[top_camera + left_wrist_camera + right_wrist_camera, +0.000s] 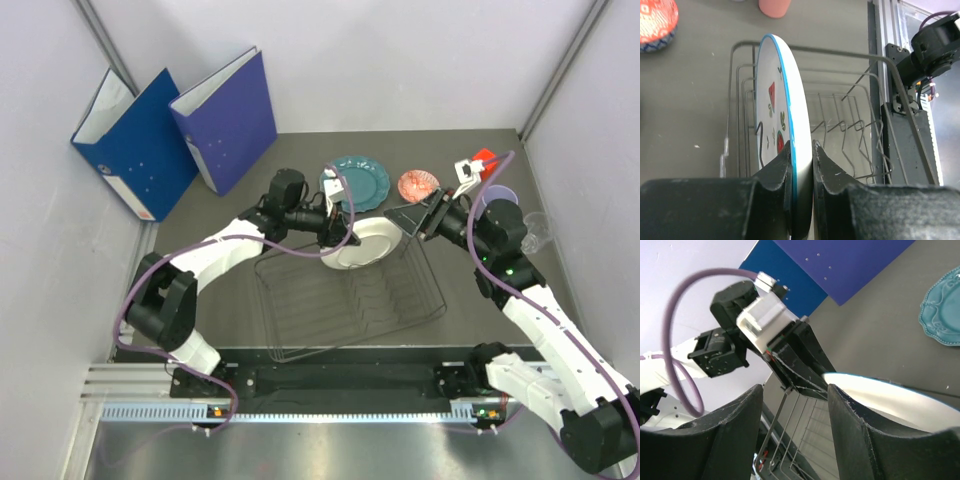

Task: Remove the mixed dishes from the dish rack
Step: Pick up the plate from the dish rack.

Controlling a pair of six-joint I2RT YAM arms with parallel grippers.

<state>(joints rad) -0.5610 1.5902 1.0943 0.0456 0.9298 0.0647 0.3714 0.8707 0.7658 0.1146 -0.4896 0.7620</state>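
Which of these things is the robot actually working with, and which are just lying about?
Part of the job: wire dish rack, white plate pinched in the left gripper, teal plate, red-patterned bowl, lavender cup, pink cup, clear glass.

Just lying about: two blue binders, small red block.

Robot lab test cell, white panel walls (400, 60), aluminium rail (330, 411), grey tabletop (300, 160)

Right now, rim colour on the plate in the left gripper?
Bright blue, on the white plate; the left wrist view shows it best.
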